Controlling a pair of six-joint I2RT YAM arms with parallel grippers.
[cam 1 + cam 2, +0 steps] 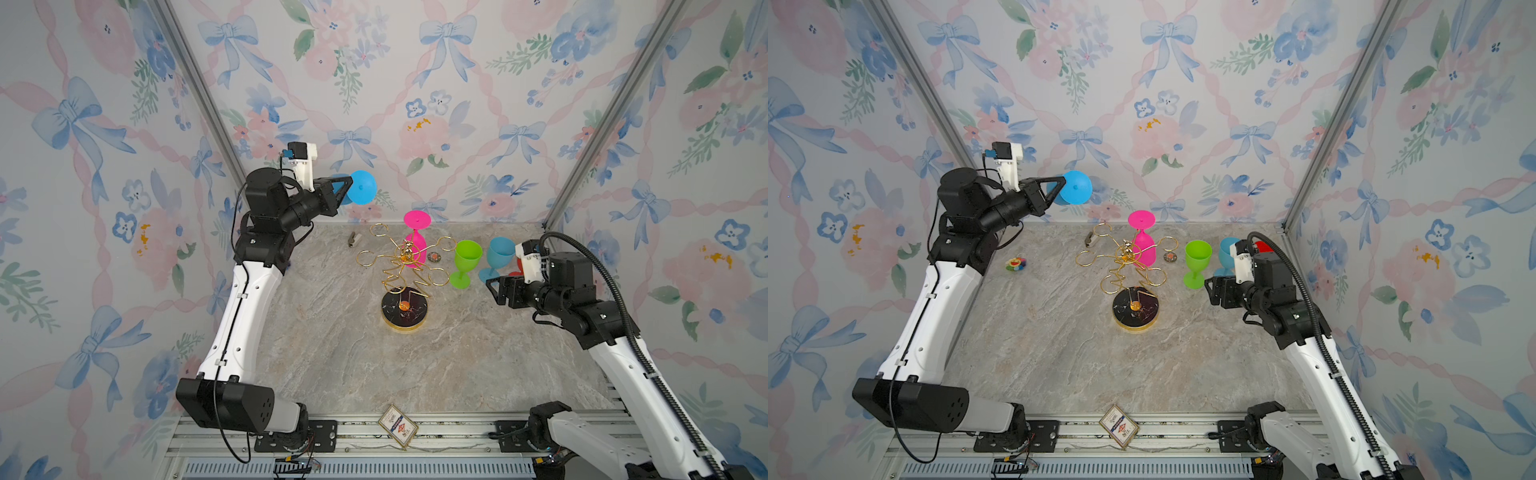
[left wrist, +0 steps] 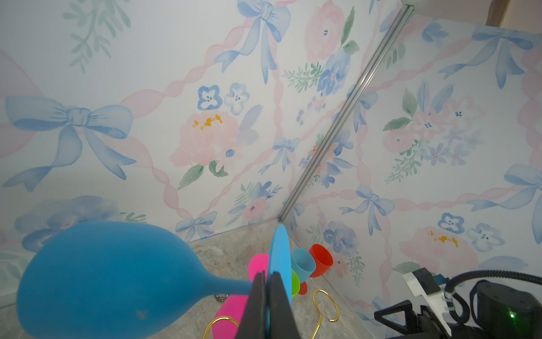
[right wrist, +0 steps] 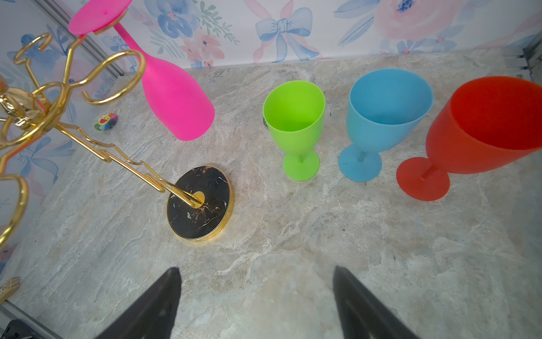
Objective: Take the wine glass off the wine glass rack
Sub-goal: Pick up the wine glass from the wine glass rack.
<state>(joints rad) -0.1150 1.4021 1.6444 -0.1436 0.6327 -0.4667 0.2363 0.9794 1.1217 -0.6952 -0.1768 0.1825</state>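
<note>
**Blue wine glass** (image 1: pixel 363 188): off the wine glass rack (image 1: pixel 404 309), held aloft near the back wall, up and to the left of the gold loops and clear of them. Long axis roughly level; foot towards the rack, bowl towards the left wall.
**Left gripper** (image 1: pixel 350 185): clamped on the stem just behind the foot.
**Right gripper** (image 3: pixel 255 271): jaws apart, empty, well above the counter, to the right of the rack.
**Pink wine glass** (image 1: pixel 415 251): hanging inverted on a rear loop.
**Green glass** (image 1: pixel 467 254), **light-blue goblet** (image 1: pixel 500 250), **red goblet** (image 3: pixel 484 126): upright in a row on the right.
**Counter** (image 1: pixel 332 353): open room to the left and front; the set-down probably belongs there.
</note>
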